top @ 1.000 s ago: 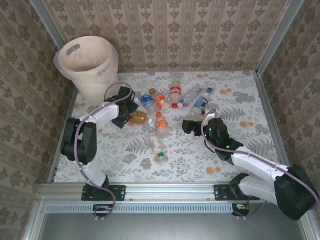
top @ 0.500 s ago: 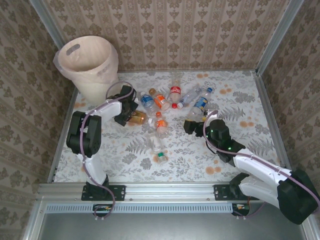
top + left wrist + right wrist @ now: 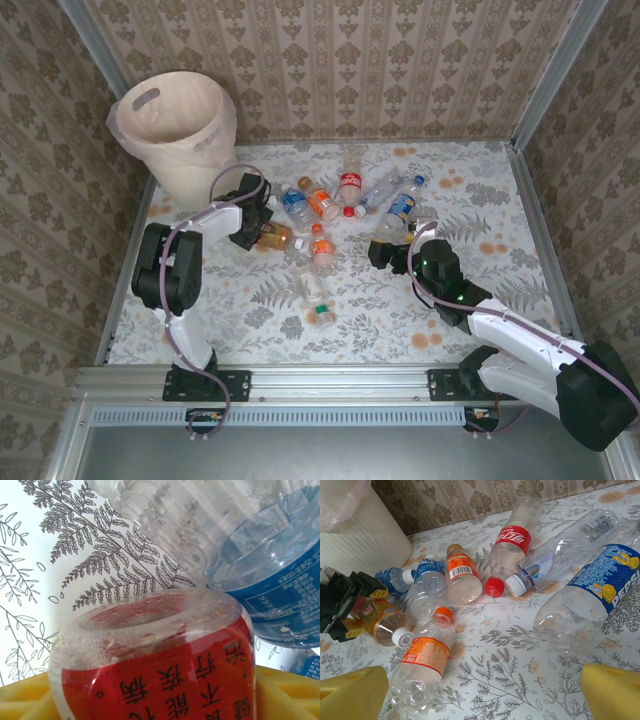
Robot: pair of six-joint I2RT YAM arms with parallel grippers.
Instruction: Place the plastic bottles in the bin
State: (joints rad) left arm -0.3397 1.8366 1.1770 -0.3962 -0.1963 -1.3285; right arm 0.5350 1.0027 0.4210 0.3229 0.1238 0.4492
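1. The table (image 3: 250,300) wore a white cover printed with grey ferns and small orange blossoms. An aluminium rail (image 3: 330,378) ran along its near edge.
2. Wallpaper (image 3: 400,70) in brown and beige, striped with floral medallions, closed in the far side and both flanks. A metal post (image 3: 552,70) stood at the far right corner.
3. The bin (image 3: 175,130) stood upright in the table's far left corner, its translucent liner folded over the rim.
4. The plastic bottles (image 3: 320,205) lay on their sides in a loose cluster across the far middle of the table. They sat between the two grippers and just beside the bin's foot.
5. The left gripper (image 3: 252,228) reached the cluster's left edge, its yellow pads on either side of a red-labelled bottle (image 3: 165,680). The opening was still wide, yet I could not tell whether the pads pressed the bottle or merely flanked it.
6. Seen from the left wrist, a blue-labelled bottle (image 3: 280,605) lay just beyond the red one, over the fern print.
7. The right gripper (image 3: 482,695) stood wide apart and held nothing, well above the cover near a Pepsi bottle (image 3: 585,595).
8. From the right wrist, an orange-labelled bottle (image 3: 422,660) lay nearest, its cap towards the cluster.
9. A bottle with a green cap (image 3: 316,295) lay apart, nearer the rail.
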